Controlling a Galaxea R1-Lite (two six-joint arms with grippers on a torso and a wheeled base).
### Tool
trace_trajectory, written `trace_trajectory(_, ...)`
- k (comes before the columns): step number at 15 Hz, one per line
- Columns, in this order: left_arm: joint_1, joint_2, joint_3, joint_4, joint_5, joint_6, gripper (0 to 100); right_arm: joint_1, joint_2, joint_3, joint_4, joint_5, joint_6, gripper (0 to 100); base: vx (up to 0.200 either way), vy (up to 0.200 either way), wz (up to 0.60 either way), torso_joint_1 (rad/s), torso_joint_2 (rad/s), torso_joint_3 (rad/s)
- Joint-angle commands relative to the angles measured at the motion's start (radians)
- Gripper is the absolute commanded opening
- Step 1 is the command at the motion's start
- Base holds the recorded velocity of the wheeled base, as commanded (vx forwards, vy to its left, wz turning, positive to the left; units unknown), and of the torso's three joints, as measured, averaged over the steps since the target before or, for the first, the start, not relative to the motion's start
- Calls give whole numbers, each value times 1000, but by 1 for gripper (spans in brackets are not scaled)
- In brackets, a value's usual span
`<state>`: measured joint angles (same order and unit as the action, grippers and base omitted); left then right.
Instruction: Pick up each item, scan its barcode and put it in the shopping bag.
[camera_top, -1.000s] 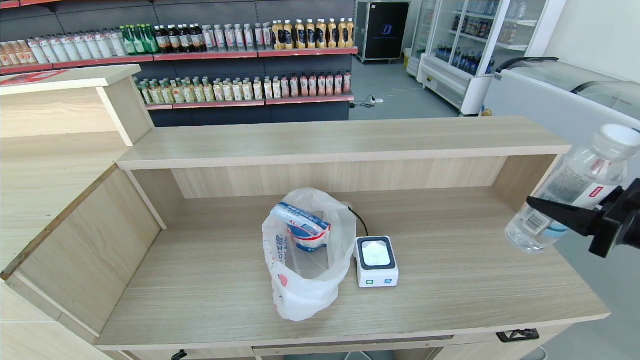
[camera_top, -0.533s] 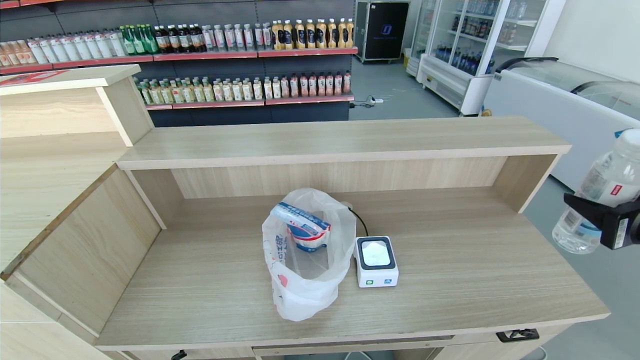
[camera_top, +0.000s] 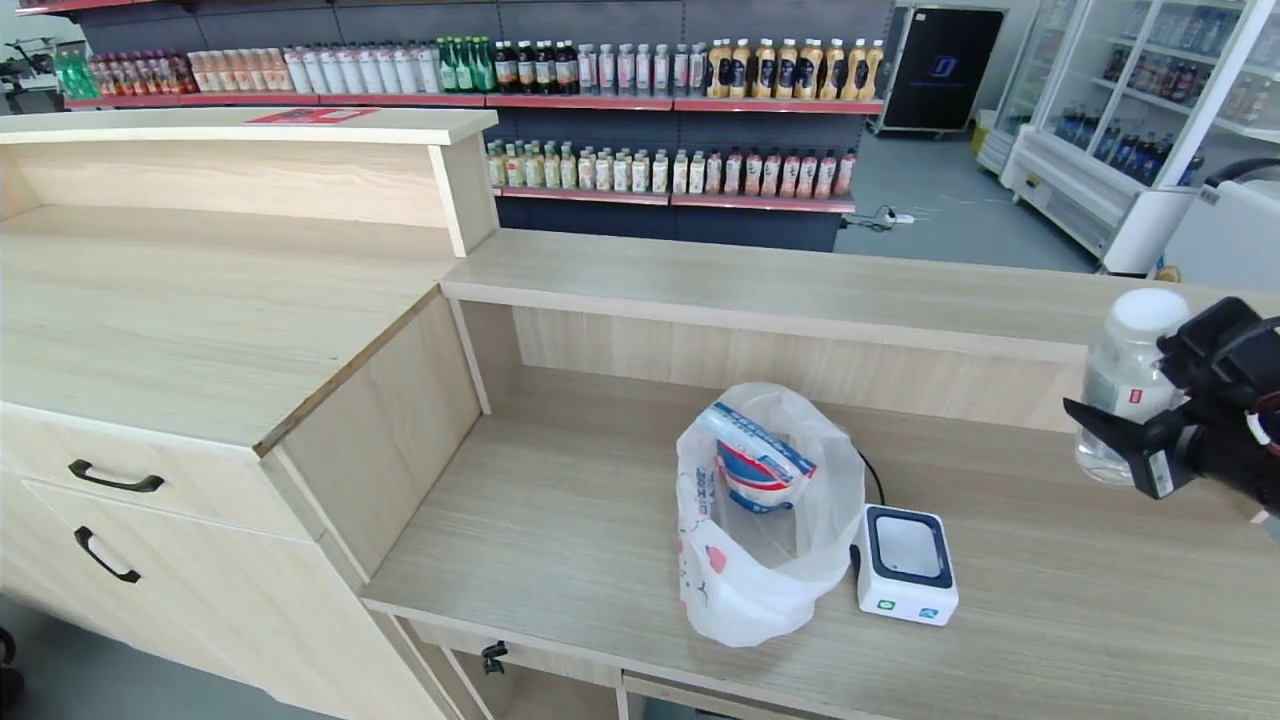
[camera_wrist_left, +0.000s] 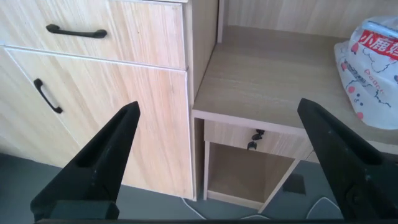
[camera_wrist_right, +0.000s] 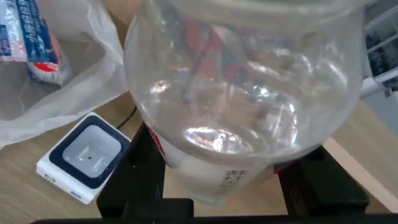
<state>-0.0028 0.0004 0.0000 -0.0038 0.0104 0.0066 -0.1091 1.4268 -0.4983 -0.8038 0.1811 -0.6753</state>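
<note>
My right gripper (camera_top: 1120, 440) is shut on a clear water bottle (camera_top: 1122, 385) with a white cap, held upright above the right end of the counter. In the right wrist view the bottle (camera_wrist_right: 245, 106) sits between the black fingers. The white barcode scanner (camera_top: 905, 563) stands on the counter beside the shopping bag (camera_top: 765, 515), a thin white plastic bag with a blue, white and red packet (camera_top: 757, 465) inside. The scanner (camera_wrist_right: 84, 155) and the bag (camera_wrist_right: 50, 74) also lie to the left of the bottle. My left gripper (camera_wrist_left: 217, 155) hangs open, low by the counter's left front corner, with nothing between its fingers.
A raised ledge (camera_top: 780, 290) runs along the back of the wooden counter (camera_top: 560, 520). A taller counter with drawers (camera_top: 120, 490) stands to the left. The scanner's cable (camera_top: 872, 472) trails behind the bag. Shelves of drinks (camera_top: 600, 80) and fridges lie beyond.
The head camera has swung left, shifting the whole picture right. The bottle in my right gripper has gone from tilted to upright and come in over the counter's right end.
</note>
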Motion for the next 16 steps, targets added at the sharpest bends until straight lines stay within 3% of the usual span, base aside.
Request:
trace_trajectory(1,0,0,0,-1,0,0,100,-3,147,21,-110,63,-84,0,0,0,0,0,0,0)
trace_trajectory(4,0,0,0,-1,0,0,100,-30,234,34,-195,233,-207,0,0,0,0,0,0,0)
trace_trajectory(5,0,0,0,-1,0,1,100,-80,273,32,-204,313,-302,0,0,0,0,0,0,0)
trace_trajectory(9,0,0,0,-1,0,0,100,-136,322,30,-193,560,-431,0,0,0,0,0,0,0)
trace_trajectory(16,0,0,0,-1,0,1,100,-136,394,24,-190,695,-552,0,0,0,0,0,0,0)
